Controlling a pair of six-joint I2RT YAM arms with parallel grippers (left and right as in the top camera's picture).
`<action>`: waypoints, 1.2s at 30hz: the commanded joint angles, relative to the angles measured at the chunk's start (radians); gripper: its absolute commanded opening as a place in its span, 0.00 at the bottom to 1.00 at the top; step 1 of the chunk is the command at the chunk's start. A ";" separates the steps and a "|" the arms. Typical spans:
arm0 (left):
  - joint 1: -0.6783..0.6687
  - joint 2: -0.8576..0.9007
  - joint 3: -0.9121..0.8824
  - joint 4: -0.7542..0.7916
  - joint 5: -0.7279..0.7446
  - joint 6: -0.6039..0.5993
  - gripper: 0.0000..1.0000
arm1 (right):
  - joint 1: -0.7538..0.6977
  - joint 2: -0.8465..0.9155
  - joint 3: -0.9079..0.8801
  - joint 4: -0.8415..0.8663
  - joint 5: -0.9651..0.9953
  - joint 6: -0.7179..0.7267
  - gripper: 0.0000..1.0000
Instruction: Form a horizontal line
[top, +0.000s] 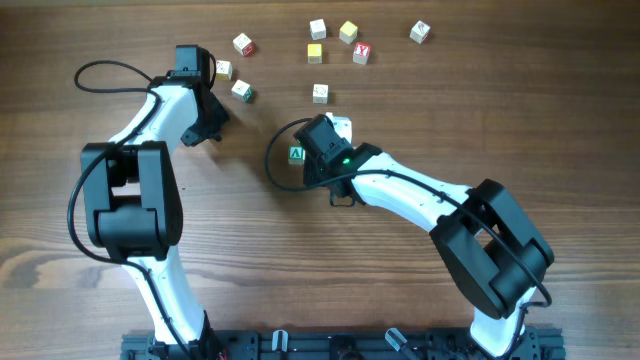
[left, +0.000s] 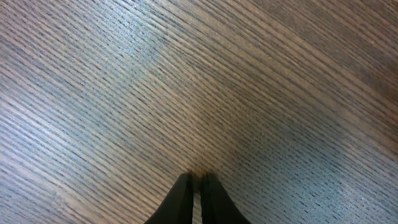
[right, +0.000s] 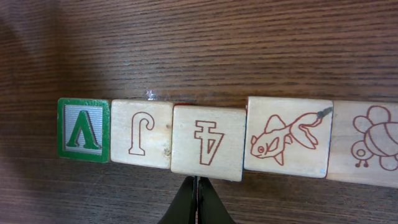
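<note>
Near the middle of the wooden counter (top: 300, 270), mostly hidden under the right arm (top: 420, 195) in the overhead view: the horizontal line (right: 208, 140), five cubes edge to edge. In the right wrist view, from left to right: green-faced end cube (right: 84, 129), J cube (right: 142, 134), 4 cube (right: 208, 163), fish cube (right: 288, 135), bee cube (right: 367, 144) cut off by the frame edge. 4 cube sitting slightly nearer the camera than its neighbours, not quite flush. Right jaws pinched fully shut, holding nothing, tips at or just beside the near edge of the 4 cube; contact uncertain. Left jaws also closed and empty, over bare wood toward the far left. Loose cubes (top: 314, 52) scattered beyond the row, well apart from it. Likely risks: an off-centre or overlong nudge twisting the 4 cube and prying its neighbours apart; a careless withdrawal dragging the wrist through the row.
</note>
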 joint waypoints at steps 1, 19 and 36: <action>0.000 0.013 -0.001 0.003 0.005 -0.010 0.09 | -0.005 0.011 0.000 0.006 0.026 -0.007 0.04; 0.000 0.013 -0.001 0.003 0.005 -0.010 0.09 | -0.004 0.011 0.000 -0.030 0.002 -0.006 0.04; 0.000 0.013 -0.001 0.003 0.005 -0.009 0.10 | -0.005 0.032 0.000 -0.012 -0.013 -0.006 0.04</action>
